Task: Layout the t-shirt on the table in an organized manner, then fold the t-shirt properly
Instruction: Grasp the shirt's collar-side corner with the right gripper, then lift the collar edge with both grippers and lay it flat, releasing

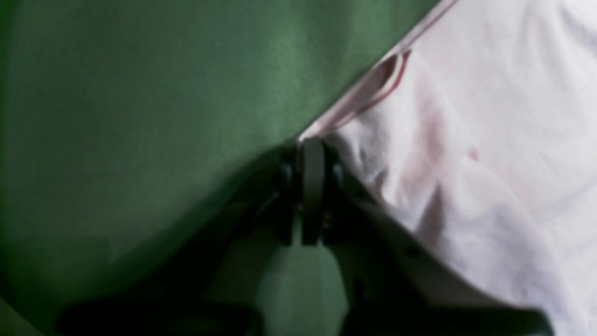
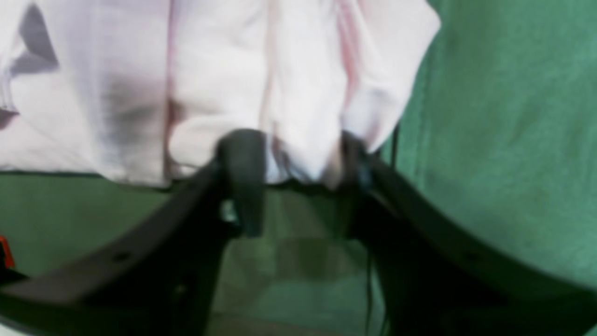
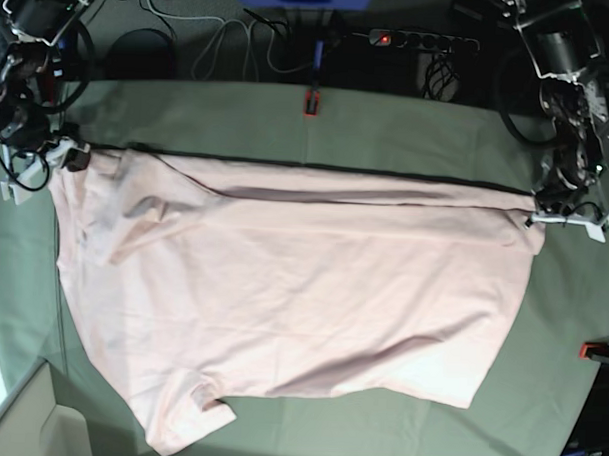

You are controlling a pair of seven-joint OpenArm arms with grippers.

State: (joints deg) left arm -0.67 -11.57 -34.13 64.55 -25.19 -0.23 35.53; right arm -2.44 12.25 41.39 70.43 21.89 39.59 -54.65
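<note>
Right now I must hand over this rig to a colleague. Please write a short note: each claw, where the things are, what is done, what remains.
Left claw: shut on a corner of the t-shirt, at the hem edge.
Right claw: fingers spread, bunched shirt fabric between them; blurred, so a firm grip cannot be confirmed.
T-shirt: spread across the table, its far edge pulled in a straight line between the two claws; plain pink side is up. Some wrinkles near the right claw's corner, and the near sleeve is rumpled.
Done: the shirt is mostly laid out.
Left: smooth the sleeve and wrinkles, then all folding.
</note>
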